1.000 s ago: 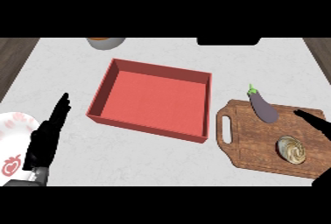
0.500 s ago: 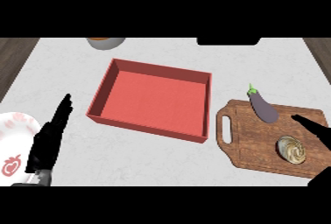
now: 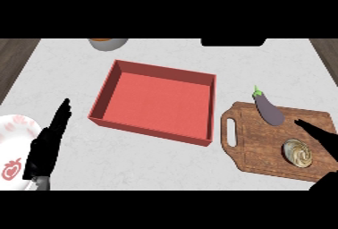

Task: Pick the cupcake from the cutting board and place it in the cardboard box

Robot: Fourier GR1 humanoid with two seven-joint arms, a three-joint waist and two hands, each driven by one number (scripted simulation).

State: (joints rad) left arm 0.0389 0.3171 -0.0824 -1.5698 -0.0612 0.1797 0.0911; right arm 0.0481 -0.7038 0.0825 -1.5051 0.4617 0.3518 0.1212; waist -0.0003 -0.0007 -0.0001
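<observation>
Head view, approach to the grasp. The right hand (image 3: 323, 144) enters from the lower right with its fingers (image 3: 309, 129) straight and together, holding nothing; they lie over the cutting board (image 3: 254, 147) on the table (image 3: 165, 165). The cupcake (image 3: 299, 152), the thing to be lifted, sits on the board just below and to the left of the leading fingertip, close to the fingers; whether they touch it cannot be told. An eggplant (image 3: 268, 108) lies on the same board, beyond the fingertips and to their left. The box (image 3: 157, 102), shown red and with its top open, stands well to the left of the fingers, past the board's handle. The left hand (image 3: 48, 145) rests open at the left edge, fingers straight and together, beside a plate (image 3: 10, 134).

Risks, as judged from this moment: fingers closing off-centre could tip or push the cupcake along the board instead of enclosing it; a sweep too far forward could knock the eggplant; a low carry could catch the box's near wall.
</observation>
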